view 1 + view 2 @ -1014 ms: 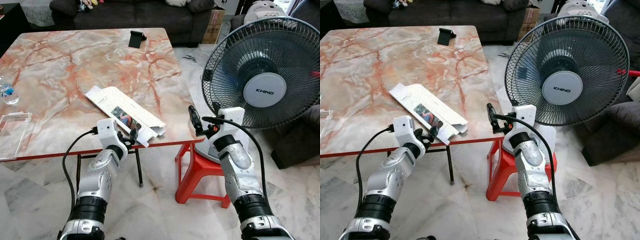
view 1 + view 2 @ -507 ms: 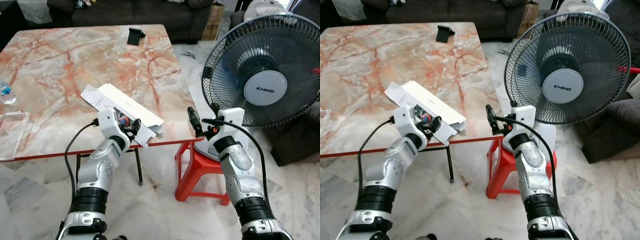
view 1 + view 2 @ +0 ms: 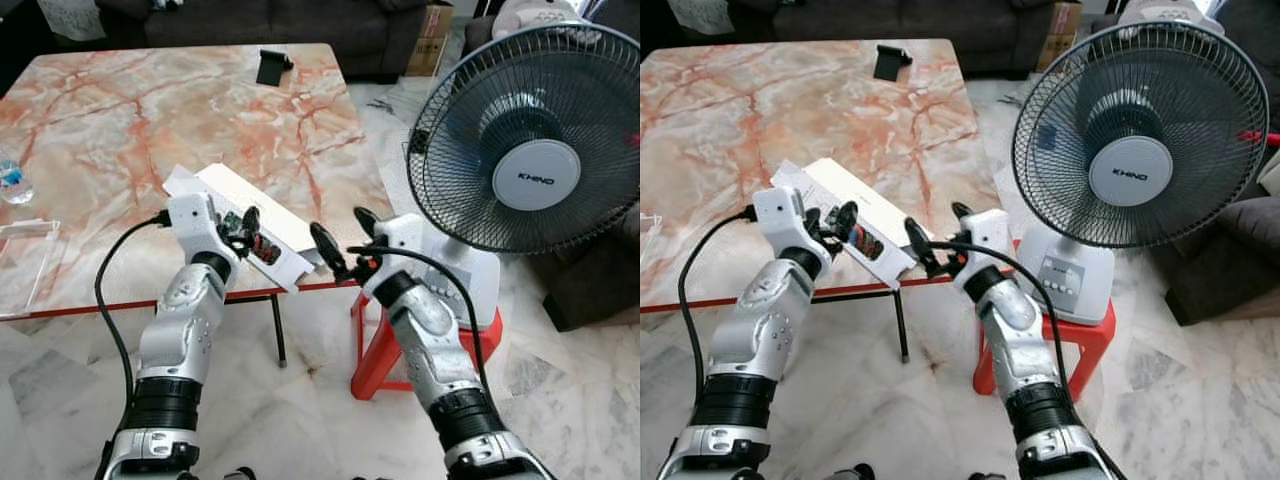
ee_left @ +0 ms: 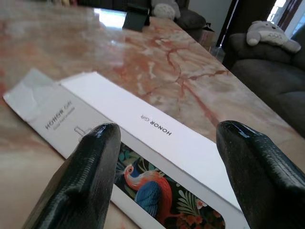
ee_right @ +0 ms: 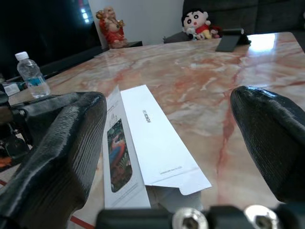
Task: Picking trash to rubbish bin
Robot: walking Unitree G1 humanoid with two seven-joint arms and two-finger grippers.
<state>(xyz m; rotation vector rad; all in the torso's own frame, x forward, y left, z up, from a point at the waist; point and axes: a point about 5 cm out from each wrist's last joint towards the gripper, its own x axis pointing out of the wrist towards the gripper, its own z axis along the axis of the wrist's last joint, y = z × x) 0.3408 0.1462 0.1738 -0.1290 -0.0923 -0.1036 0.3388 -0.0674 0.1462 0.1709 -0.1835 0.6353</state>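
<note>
Both grippers poised, fingers spread apart: left gripper (image 3: pixel 243 226) over the flattened white box (image 3: pixel 262 226) at centre frame on the marble table's (image 3: pixel 120 130) near edge, right gripper (image 3: pixel 340 240) just beside the box's end.

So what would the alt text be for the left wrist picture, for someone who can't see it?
Two black fingers of the robot's left gripper, spread open, frame a flattened white cardboard box lying on a marble table. The box shows a colourful bird print. A small black stand sits far off, with a sofa beyond.
</note>
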